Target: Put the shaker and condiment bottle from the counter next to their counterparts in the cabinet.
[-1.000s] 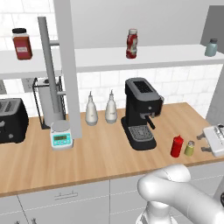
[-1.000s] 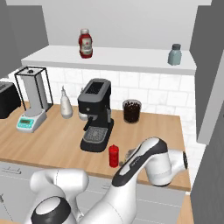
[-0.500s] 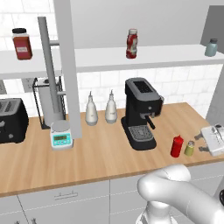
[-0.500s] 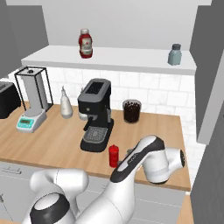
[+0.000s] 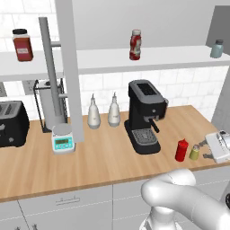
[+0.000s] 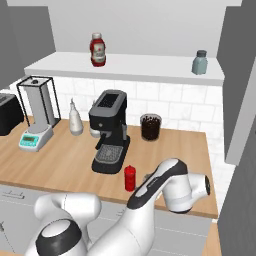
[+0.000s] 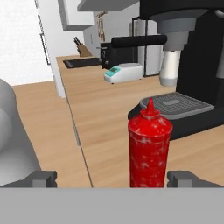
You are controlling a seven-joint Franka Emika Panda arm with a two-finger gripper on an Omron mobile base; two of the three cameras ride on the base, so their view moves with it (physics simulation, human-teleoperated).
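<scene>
The all-red condiment bottle [image 5: 181, 150] [image 6: 130, 178] stands near the front right of the wooden counter [image 5: 103, 157]. The yellow-green shaker [image 5: 194, 152] stands just right of it. My gripper [image 5: 205, 150] lies level with them at the right and points left, jaws open. In the hand view the bottle [image 7: 148, 148] stands upright close ahead, right of centre between my open gripper's [image 7: 113, 179] fingertips [image 7: 41, 178], untouched. Up on the cabinet shelf [image 5: 112, 60] are the labelled red bottle [image 5: 135, 44] [image 6: 98, 49] and the pale blue shaker [image 5: 217, 48] [image 6: 200, 62].
A black coffee machine [image 5: 144, 117] [image 7: 192, 65] stands just behind the bottle. Further left are two white bottles [image 5: 93, 112], a small scale [image 5: 62, 139] and a toaster [image 5: 11, 123]. A dark-filled glass jar [image 6: 150, 126] sits by the wall. A dark-lidded jar [image 5: 22, 45] is on the shelf's left.
The hand has edged slightly toward the shaker and bottle. The jaws have stayed open and nothing on the counter has moved.
</scene>
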